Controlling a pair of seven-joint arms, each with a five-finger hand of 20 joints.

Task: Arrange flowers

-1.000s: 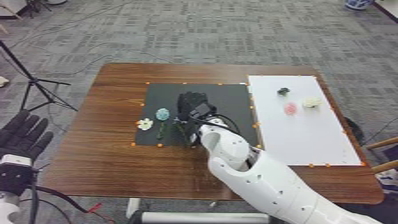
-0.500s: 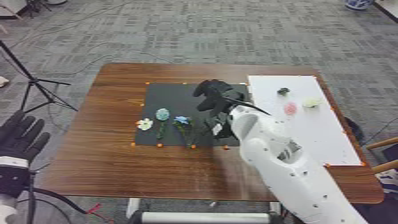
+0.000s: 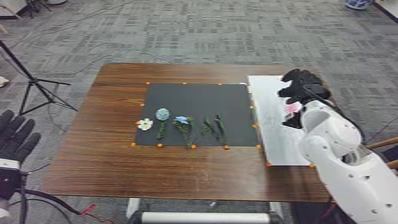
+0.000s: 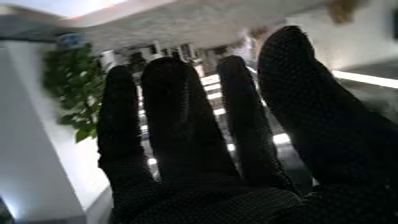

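Black mat [image 3: 200, 100] on the counter [image 3: 178, 175], head view: a white flower [image 3: 145, 124], a pale blue flower [image 3: 163, 114], a blue flower [image 3: 183, 120] and green sprigs [image 3: 220, 130] lie side by side, maybe so they look neat. The pink flower [image 3: 293, 107] is on the white board [image 3: 286, 150], just beside the right robot hand [image 3: 304, 89], which is probably there to pick it next. The left robot hand [image 3: 16, 134] is open, off the counter, perhaps to leave room.

Right wrist view: the right one's fingers [image 4: 182, 125] are up and straight, so it looks open.
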